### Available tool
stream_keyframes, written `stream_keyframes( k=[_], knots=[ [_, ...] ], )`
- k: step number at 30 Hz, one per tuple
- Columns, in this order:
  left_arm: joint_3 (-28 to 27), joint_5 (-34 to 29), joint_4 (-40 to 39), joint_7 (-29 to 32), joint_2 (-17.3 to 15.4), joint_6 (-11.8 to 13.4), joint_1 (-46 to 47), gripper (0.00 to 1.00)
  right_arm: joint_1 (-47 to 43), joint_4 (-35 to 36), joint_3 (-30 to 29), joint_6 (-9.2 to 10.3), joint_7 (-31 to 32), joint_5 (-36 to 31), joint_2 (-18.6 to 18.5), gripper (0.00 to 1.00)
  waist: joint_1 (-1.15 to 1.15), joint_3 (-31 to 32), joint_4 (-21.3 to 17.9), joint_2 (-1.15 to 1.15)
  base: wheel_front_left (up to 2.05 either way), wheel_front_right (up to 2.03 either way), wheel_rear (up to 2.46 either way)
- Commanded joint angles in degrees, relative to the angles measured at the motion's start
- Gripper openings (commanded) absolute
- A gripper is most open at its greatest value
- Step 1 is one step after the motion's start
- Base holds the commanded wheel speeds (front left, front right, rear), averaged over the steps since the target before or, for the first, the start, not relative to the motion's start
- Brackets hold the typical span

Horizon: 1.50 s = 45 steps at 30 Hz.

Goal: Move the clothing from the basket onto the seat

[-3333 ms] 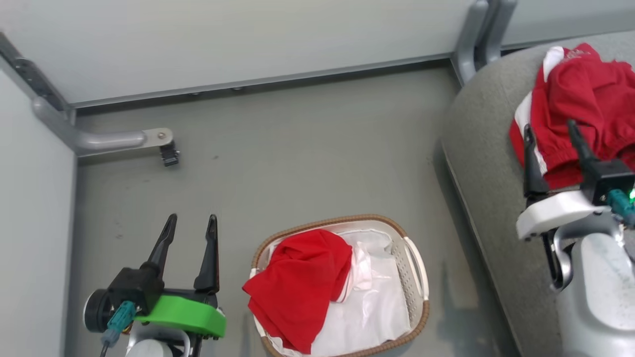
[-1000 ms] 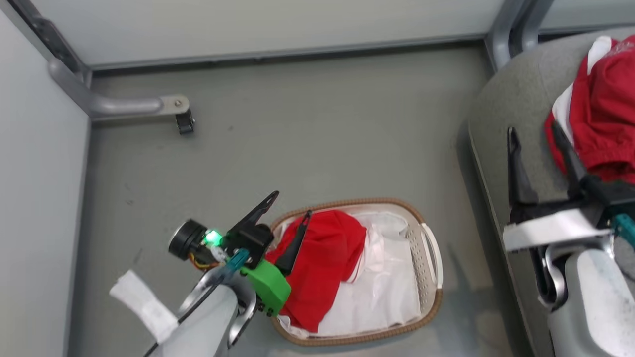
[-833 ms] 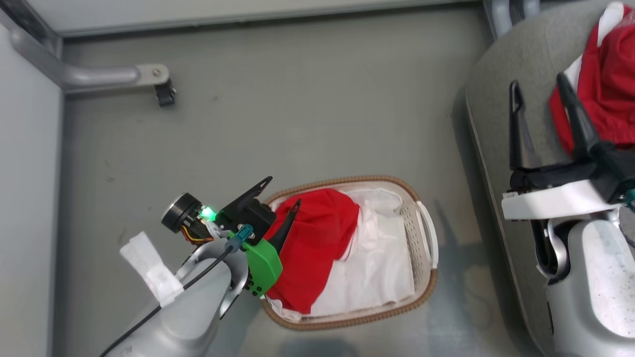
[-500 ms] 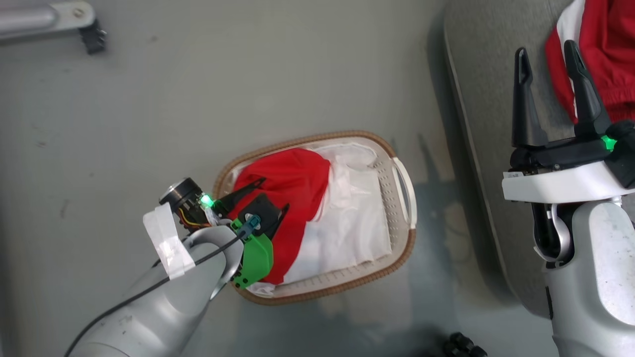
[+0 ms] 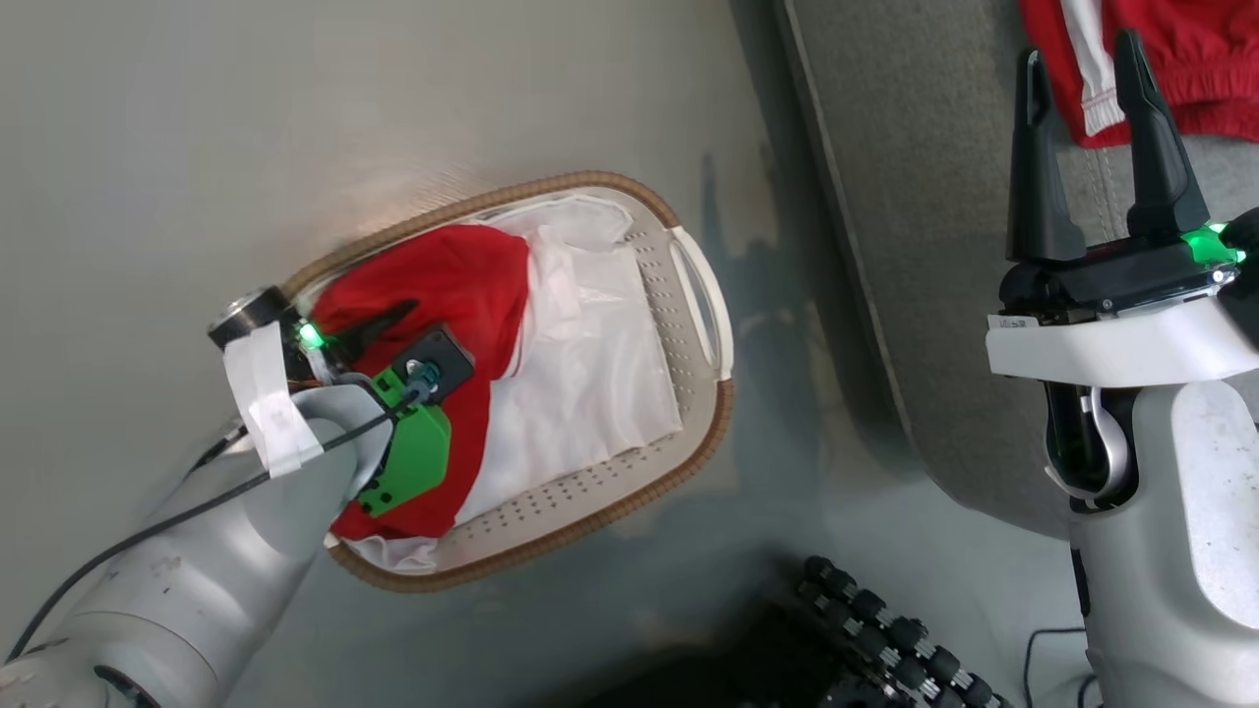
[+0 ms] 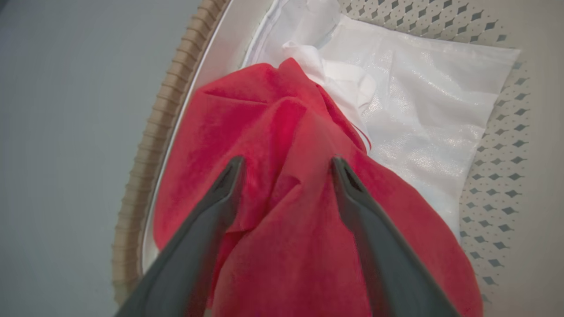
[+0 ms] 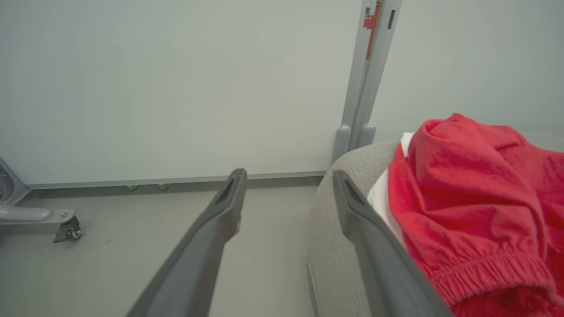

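One piece of red clothing (image 5: 462, 280) lies bunched at the left end of the basket (image 5: 629, 501), partly over a white sheet (image 5: 580, 374). My left gripper (image 5: 418, 324) is down on it and open. In the left wrist view a raised fold of that clothing (image 6: 282, 132) sits between the two fingers of the left gripper (image 6: 286, 160), whose tips are at the cloth. More red clothing (image 5: 1190, 59) with an elastic waistband rests on the grey seat (image 5: 915, 216). My right gripper (image 5: 1078, 54) hangs open above the seat with nothing in it, just left of that clothing (image 7: 476, 189).
The basket stands on grey floor close to the seat's rounded edge (image 7: 330, 229). My black wheeled base (image 5: 885, 639) shows at the bottom. A pale wall with a metal post (image 7: 365, 88) and a castered frame leg (image 7: 48, 218) stands beyond.
The head camera has tilted down and turned. My left gripper has dropped from beside the basket onto the red clothing inside it, staying open. The right gripper stays open over the seat.
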State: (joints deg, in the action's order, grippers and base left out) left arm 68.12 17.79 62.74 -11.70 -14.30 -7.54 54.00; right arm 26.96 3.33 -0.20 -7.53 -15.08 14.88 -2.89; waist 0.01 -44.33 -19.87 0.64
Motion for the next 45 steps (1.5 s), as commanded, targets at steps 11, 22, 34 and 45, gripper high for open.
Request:
stream_keyframes(
  k=[11, 22, 34, 45],
  knots=[
    [3.55, 3.91, 0.71, 3.69, 0.51, 0.12, -0.79, 0.0, 0.34, -0.49, 1.4, 0.08, -0.14, 1.26, -0.03, 1.0, -0.01, -2.98, -3.41, -0.64, 0.0, 0.0, 0.0],
    [4.54, 4.42, -2.71, -1.82, 1.81, 0.12, -3.06, 0.0, -1.39, -2.53, 0.37, 0.08, -0.14, -2.35, -0.07, 1.0, -0.01, 3.92, 0.57, -0.64, 0.0, 0.0, 0.0],
    [2.39, 3.66, -15.7, -3.5, 0.12, 2.51, -6.57, 0.0, -7.63, -7.87, -0.67, 0.08, -0.14, -9.06, -0.1, 1.0, -0.01, 20.24, 7.97, -0.64, 0.0, 0.0, 0.0],
    [0.11, 0.3, -33.65, -3.54, -7.97, 5.32, -6.68, 0.0, -14.84, -12.02, 0.85, 0.08, -0.13, -12.1, -0.1, 1.0, -0.01, 34.16, 10.99, -0.64, 0.0, 0.0, 0.0]
  ],
)
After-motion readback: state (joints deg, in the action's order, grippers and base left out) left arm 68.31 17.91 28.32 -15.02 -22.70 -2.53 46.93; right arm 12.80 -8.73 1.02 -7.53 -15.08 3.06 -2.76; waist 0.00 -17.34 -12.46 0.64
